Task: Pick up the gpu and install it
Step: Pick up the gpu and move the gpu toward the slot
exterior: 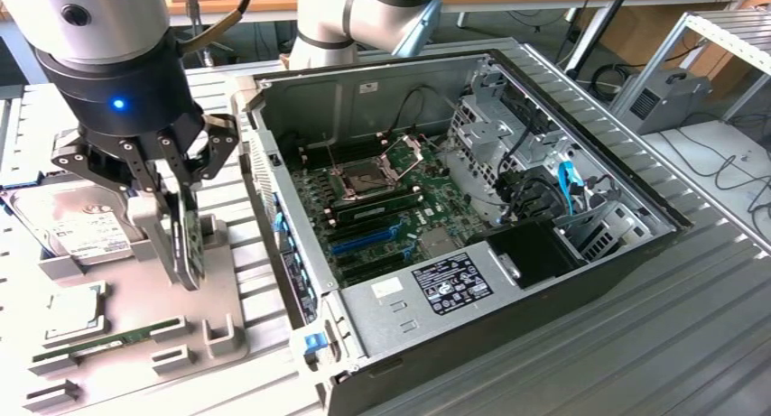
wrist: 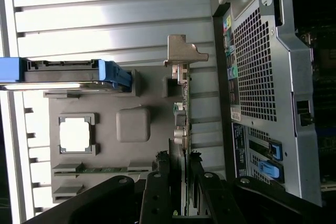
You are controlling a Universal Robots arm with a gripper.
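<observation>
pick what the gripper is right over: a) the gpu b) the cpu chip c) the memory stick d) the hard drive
a: the gripper hangs right over the gpu, the dark card standing on edge at the grey holder, apart from the hard drive and memory stick

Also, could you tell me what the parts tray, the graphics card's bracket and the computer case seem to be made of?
Parts tray: likely matt grey plastic, moulded-looking blocks, no shine. Graphics card bracket: probably thin bare metal, pale, bent at the end. Computer case: grey sheet metal, punched with vent holes.
</observation>
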